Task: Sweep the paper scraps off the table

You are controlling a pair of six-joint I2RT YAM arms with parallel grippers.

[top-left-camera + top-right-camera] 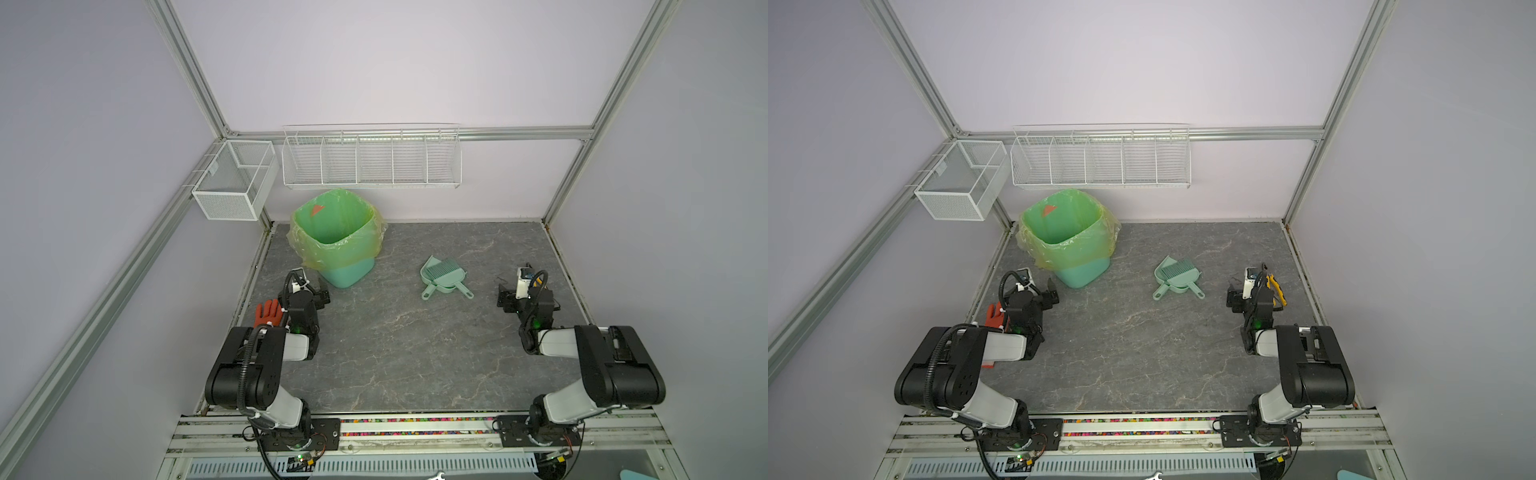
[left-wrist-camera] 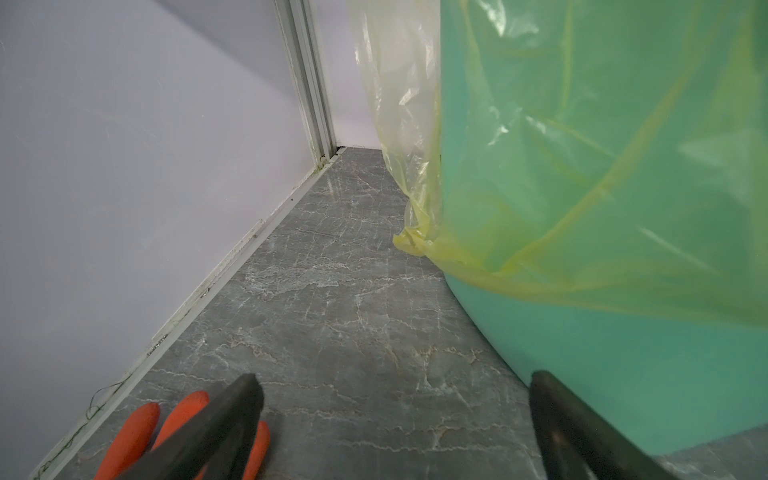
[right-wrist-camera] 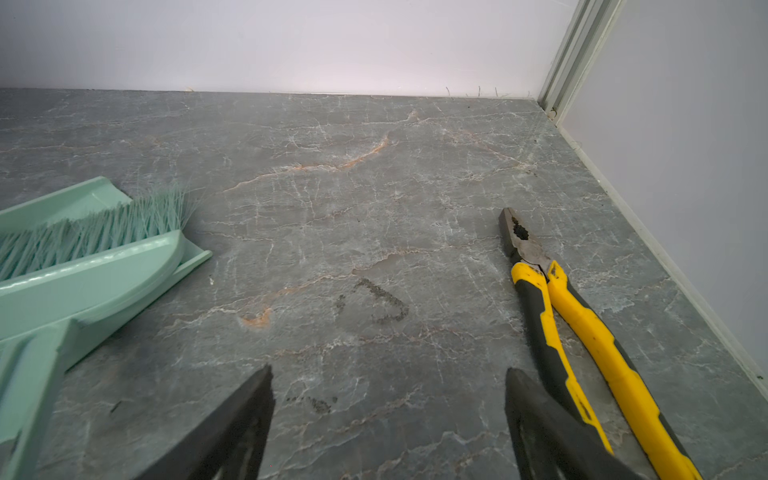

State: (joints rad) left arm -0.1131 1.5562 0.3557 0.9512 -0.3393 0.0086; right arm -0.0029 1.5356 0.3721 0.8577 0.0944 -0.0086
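Observation:
No paper scraps show on the table (image 1: 395, 353) in any view. A mint-green dustpan with its brush laid in it (image 1: 444, 276) (image 1: 1177, 276) (image 3: 83, 257) lies right of the middle. My left gripper (image 1: 322, 296) (image 2: 395, 380) hovers low beside the bin, open and empty, its jaws wide over bare table (image 2: 332, 311). My right gripper (image 1: 503, 298) (image 3: 389, 372) is open and empty too, low over bare table (image 3: 332, 166) between the dustpan and a pair of pliers.
A teal bin with a green-yellow liner (image 1: 338, 237) (image 1: 1069, 237) (image 2: 602, 208) stands at the back left. An orange-red glove (image 1: 268, 313) (image 2: 137, 432) lies by the left wall. Yellow-handled pliers (image 1: 1277, 289) (image 3: 582, 332) lie near the right wall. Wire baskets (image 1: 370, 158) hang on the walls.

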